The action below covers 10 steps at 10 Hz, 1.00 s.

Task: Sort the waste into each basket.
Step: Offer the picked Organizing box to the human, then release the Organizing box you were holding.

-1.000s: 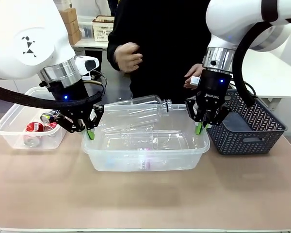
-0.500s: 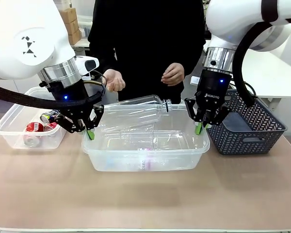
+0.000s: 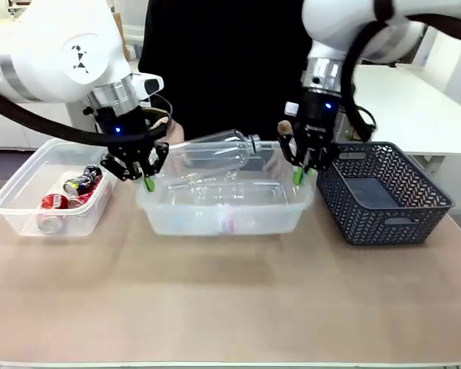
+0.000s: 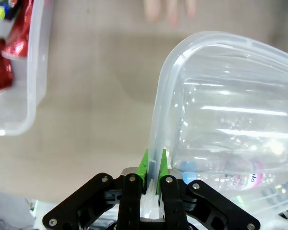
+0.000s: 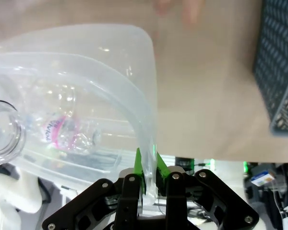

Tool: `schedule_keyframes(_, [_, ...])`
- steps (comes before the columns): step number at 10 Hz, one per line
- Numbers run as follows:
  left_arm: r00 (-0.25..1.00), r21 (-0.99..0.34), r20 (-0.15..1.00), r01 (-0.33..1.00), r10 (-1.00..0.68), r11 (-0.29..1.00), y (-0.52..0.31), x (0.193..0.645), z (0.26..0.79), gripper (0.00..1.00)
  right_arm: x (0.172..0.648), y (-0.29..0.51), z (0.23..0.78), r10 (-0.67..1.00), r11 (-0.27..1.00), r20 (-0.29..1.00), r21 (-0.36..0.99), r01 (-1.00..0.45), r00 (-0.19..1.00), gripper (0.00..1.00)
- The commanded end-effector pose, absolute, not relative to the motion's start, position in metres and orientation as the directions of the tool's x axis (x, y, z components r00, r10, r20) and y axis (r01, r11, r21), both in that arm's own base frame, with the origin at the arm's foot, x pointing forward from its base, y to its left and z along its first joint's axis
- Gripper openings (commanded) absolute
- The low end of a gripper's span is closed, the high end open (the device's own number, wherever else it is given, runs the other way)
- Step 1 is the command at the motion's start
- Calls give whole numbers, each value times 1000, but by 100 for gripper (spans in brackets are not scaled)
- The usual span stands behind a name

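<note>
From the front you see both arms holding the middle tub (image 3: 223, 211) by its ends: the left gripper (image 3: 147, 181) at one rim, the right gripper (image 3: 298, 174) at the other. A clear bottle (image 3: 215, 147) lies tilted across the top of that tub. The second tub (image 3: 23, 207) sits on the bench (image 3: 230, 300) to the left, with red and black cans (image 3: 73, 192) inside; the dark lattice basket (image 3: 384, 192) stands to the right.

Your left wrist camera adds the detail: green fingers (image 4: 145, 165) pinched tight on the tub's rim (image 4: 156, 124). The right wrist camera shows its fingers (image 5: 138, 165) clamped likewise, with a pink-labelled bottle (image 5: 62, 134) lying inside.
</note>
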<state>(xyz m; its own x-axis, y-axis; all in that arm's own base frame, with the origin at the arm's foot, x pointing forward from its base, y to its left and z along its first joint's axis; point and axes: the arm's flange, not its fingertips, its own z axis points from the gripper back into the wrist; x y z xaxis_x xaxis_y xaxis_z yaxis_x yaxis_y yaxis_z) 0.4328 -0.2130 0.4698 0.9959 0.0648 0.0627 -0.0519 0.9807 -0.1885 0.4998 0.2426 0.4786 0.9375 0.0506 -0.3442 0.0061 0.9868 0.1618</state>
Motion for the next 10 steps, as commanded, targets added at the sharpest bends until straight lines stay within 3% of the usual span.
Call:
schedule_keyframes(1, [994, -261, 73, -60, 81, 964, -248, 461, 479, 6, 532, 282, 480, 53, 975, -385, 221, 37, 921, 8])
schedule_keyframes(2, [995, -270, 37, -75, 88, 960, -248, 467, 471, 6, 540, 285, 465, 39, 974, -405, 222, 56, 914, 8])
schedule_keyframes(3, [996, -188, 61, -55, 68, 981, -213, 455, 466, 6, 522, 243, 475, 51, 987, -353, 162, 7, 934, 8])
schedule_keyframes(10, [996, -188, 61, -55, 68, 981, -213, 455, 466, 6, 522, 243, 475, 51, 987, -353, 162, 7, 934, 8])
